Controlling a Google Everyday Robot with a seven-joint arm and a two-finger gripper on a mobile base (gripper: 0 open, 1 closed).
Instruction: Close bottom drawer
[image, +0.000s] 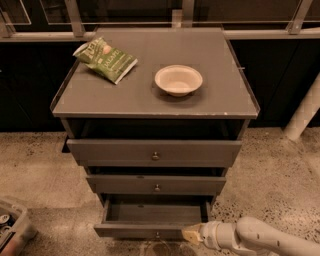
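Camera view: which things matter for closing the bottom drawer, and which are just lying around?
Job: bottom drawer, pulled out; gripper, at the drawer front's right end.
Lying about: green snack bag and bowl on the cabinet top; top drawer; middle drawer; bin, lower left.
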